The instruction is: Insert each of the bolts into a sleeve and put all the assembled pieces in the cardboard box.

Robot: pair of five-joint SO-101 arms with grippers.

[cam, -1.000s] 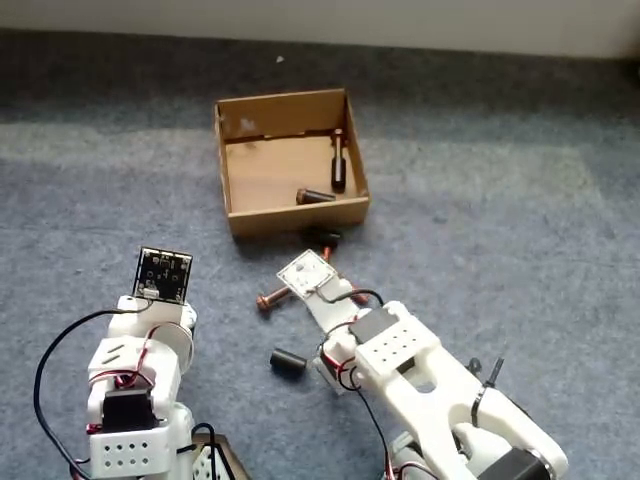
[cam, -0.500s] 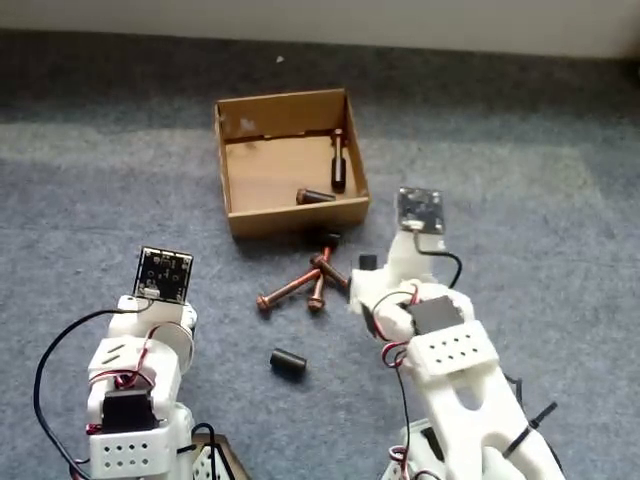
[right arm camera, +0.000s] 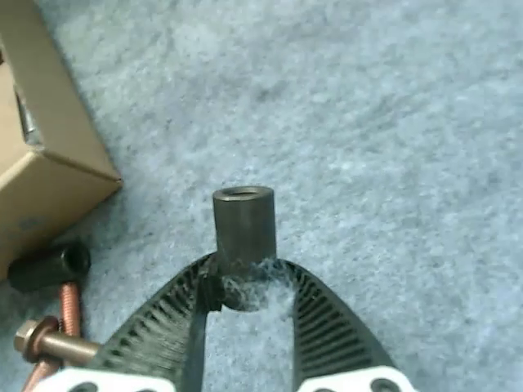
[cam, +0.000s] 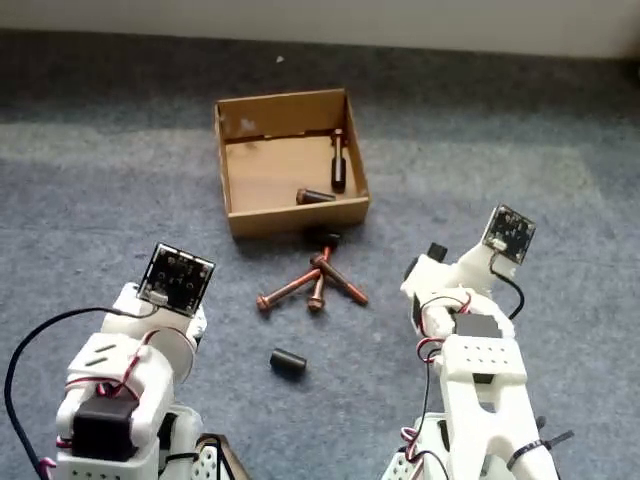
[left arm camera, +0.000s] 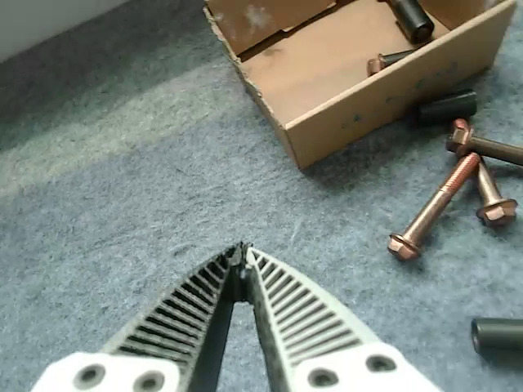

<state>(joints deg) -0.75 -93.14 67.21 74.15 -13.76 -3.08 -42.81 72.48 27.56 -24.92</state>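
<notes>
Sleeve sits clamped in my right jaws at centre right of the high view, my left jaws closed empty at lower left, three bolts loose below the cardboard box.

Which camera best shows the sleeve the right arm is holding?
Right wrist view: the sleeve sits close up, its base between the fingers, open end visible. The high view gives a small dark block.
</notes>
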